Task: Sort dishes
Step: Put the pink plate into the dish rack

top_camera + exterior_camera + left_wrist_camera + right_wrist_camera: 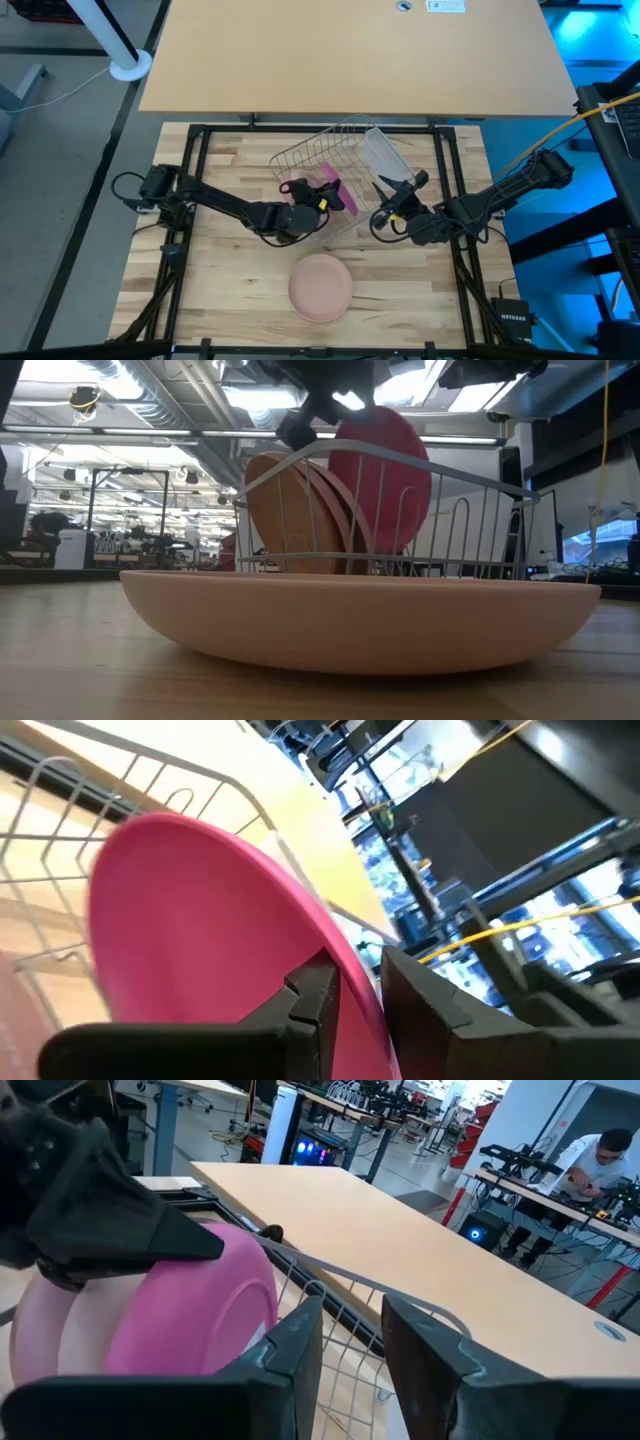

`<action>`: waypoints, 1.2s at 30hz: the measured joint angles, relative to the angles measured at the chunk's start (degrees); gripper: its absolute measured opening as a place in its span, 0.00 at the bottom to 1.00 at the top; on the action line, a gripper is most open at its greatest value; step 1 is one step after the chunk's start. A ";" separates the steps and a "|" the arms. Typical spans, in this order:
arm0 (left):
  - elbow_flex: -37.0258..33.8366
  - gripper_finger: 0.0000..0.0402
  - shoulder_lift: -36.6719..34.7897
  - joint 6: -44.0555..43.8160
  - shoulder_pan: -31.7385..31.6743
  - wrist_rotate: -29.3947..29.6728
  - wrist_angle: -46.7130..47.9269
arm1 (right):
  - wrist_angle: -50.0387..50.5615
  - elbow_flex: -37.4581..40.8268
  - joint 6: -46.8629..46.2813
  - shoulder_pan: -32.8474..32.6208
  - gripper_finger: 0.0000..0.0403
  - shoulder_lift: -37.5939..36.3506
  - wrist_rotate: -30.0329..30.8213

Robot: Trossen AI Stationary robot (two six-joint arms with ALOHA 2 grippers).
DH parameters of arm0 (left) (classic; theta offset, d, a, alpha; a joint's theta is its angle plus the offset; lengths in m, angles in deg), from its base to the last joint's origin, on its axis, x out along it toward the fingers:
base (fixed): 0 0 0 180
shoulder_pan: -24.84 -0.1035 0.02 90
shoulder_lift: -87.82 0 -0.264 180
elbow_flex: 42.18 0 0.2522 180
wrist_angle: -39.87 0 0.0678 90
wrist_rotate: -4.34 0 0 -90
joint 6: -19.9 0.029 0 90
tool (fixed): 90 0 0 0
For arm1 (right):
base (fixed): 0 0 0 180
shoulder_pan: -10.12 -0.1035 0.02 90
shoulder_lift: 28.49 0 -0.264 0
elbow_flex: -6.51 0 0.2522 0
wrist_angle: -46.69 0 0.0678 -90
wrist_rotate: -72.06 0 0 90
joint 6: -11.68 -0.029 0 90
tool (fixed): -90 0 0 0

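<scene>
My left gripper (350,995) pinches the magenta plate (200,920) at its thin rim over the rack (330,150); light, stiff, slick plastic, so I grip deep; right gripper (350,1340) sits empty, slightly apart.

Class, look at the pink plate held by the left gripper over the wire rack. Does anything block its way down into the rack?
Nothing visible blocks it. The left gripper grips the pink plate by its edge, upright above the rack. A tan plate already stands in the rack beside it, close but not underneath.
</scene>
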 joint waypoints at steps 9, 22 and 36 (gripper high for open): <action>0.13 0.17 -0.06 -6.02 0.23 -0.16 7.21 | 0.47 0.00 0.02 0.00 0.27 0.00 0.00; -0.02 0.17 -4.02 0.72 0.23 -0.17 11.23 | 0.62 0.02 0.04 0.00 0.27 0.00 0.00; 0.15 0.17 -4.63 -10.03 0.08 -4.28 25.83 | 0.39 0.02 0.04 0.00 0.27 0.00 0.00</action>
